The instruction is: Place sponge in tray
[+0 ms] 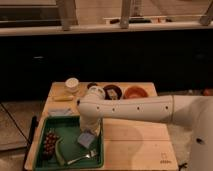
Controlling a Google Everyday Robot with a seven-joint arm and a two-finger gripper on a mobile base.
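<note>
The dark green tray (64, 128) lies on the front left of the wooden table. The small pale blue-grey sponge (85, 140) is inside it, right of the middle. My white arm reaches in from the right and bends down over the tray. My gripper (90, 131) is directly above the sponge and close to it or touching it. The wrist hides where the two meet.
The tray also holds dark grapes (49, 142), a green vegetable (60, 151) and a fork (82, 158). Behind it are a flat pale blue pad (59, 112), a white cup (72, 85), a dark bowl (111, 92) and an orange bowl (135, 92).
</note>
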